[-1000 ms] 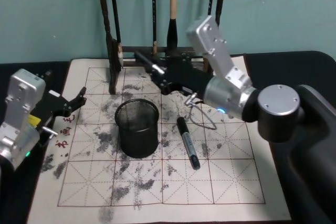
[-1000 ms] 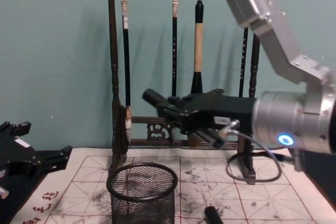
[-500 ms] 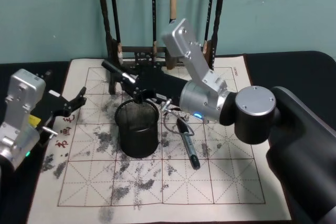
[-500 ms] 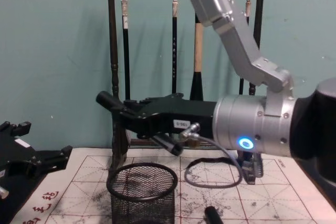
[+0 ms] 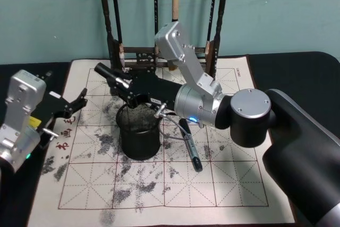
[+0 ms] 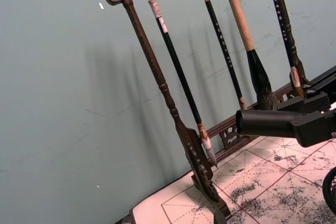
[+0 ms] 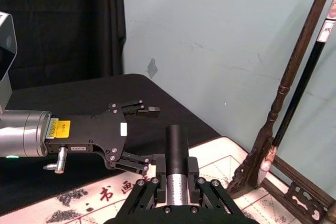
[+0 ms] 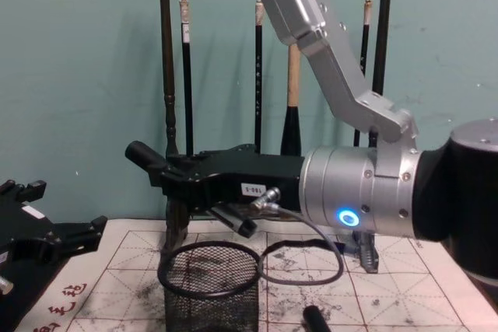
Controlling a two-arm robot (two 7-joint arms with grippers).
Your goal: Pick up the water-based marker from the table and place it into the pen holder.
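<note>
The placing step is in hand. The right tool [image 5: 123, 84] hangs above the short round black wire-mesh pen holder [image 5: 139, 141]. It is clamped on a black-capped, grey-bodied water-based marker [image 7: 177, 140], which slants cap end up and points to the robot's left, its cap reaching beyond the holder's left side. A second black marker [image 5: 190, 146] lies flat on the cream, ink-stained calligraphy cloth [image 5: 223, 184] of the black tabletop [image 5: 297, 67], just right of the holder. The left tool [image 5: 78, 102] is parked at the cloth's left edge, fingers spread wide and empty. Next, I judge, the fingers need only open to let the marker drop into the holder.
</note>
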